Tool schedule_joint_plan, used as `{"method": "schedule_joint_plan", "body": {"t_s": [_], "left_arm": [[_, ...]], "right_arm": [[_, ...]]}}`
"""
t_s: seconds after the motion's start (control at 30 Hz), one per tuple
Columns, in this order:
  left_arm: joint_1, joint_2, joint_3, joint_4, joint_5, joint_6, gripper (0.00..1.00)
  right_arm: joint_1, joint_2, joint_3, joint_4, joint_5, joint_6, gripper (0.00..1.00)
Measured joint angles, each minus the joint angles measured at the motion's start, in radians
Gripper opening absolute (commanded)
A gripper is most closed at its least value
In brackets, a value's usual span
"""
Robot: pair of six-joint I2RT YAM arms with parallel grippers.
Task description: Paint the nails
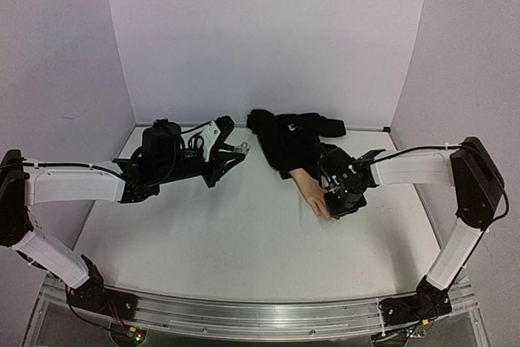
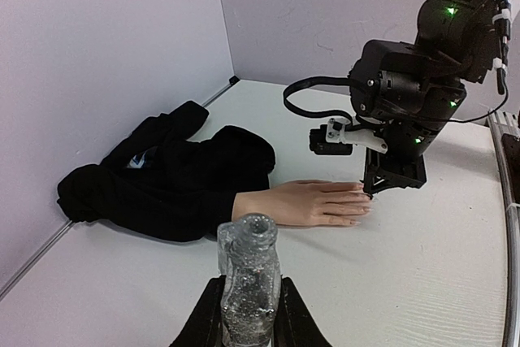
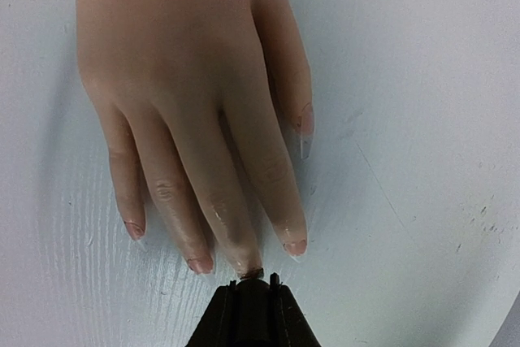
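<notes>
Lying on the bench (image 1: 227, 233): the mannequin hand (image 1: 313, 193) is palm down, right of centre, with its fingers pointing toward the near edge.
Look of the nails (image 3: 295, 246): they are pale and glossy, one at each fingertip. The fingertips rest on the white surface. In the right wrist view the thumb's nail sits apart on the right side.
Behind the wrist: a black sleeve (image 1: 288, 140) is bunched up and runs toward the back wall.
At the fingertips: the right pincer (image 1: 340, 201) has its jaws drawn together, clamped on a dark brush (image 3: 253, 272). The brush tip touches the end of the longest finger.
Left of centre: the left pincer (image 2: 248, 318) is well apart from the mannequin hand and is clamped on a clear bottle (image 2: 248, 270).
Between those jaws: the bottle stands up in the left wrist view, glittery inside, with its neck open at the top.
</notes>
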Motion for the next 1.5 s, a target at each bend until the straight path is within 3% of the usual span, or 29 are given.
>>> {"method": "schedule_joint_plan", "body": {"t_s": [1.23,1.5], "left_arm": [[0.001,0.0,0.0,0.0,0.0,0.0,0.0],[0.001,0.0,-0.001,0.0,0.0,0.0,0.0]], "right_arm": [[0.0,0.012,-0.024,-0.005,-0.007,0.036,0.0],[0.0,-0.077,-0.051,-0.015,-0.009,0.047,0.0]]}}
